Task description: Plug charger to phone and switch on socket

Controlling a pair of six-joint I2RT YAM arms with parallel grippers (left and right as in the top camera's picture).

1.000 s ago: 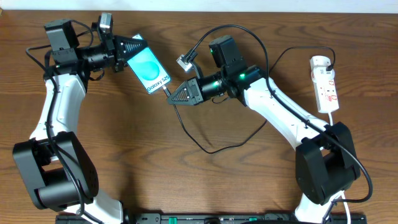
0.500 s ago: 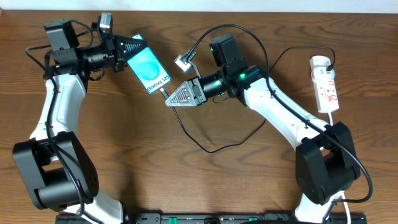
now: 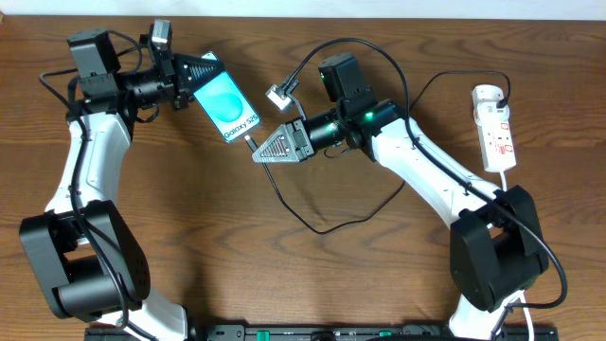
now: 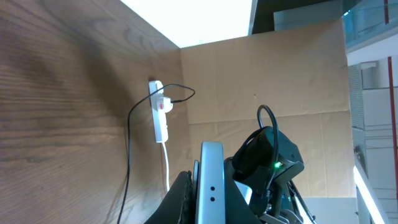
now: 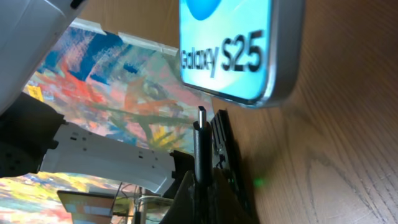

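The socket (image 3: 498, 133) is laid at the far right of the wooden table (image 3: 189, 218), with its long side running from far to near. A white adapter (image 3: 487, 95) is seen at its far end, and the charger (image 3: 318, 229) is led away from that adapter as a thin black cable, looped across the middle of the table. The phone (image 3: 225, 106) is held at the far left, clamped at its far end by the left claw (image 3: 208, 72). The phone's long side is slanted from far left to near right. Its bright screen is turned up, and the end with the white words is pointed toward the right claw (image 3: 258, 152). The right claw is clenched on the charger's small plug tip (image 3: 249, 140), which is aimed at that end of the phone. In the right wrist view the tip is shown close up, standing straight out from between the fingers, just under the phone's edge; whether the two touch cannot be told. In the left wrist view the phone is shown only edge-on between the fingers, and the socket is seen far off across the table, which the right wrist view does not show.
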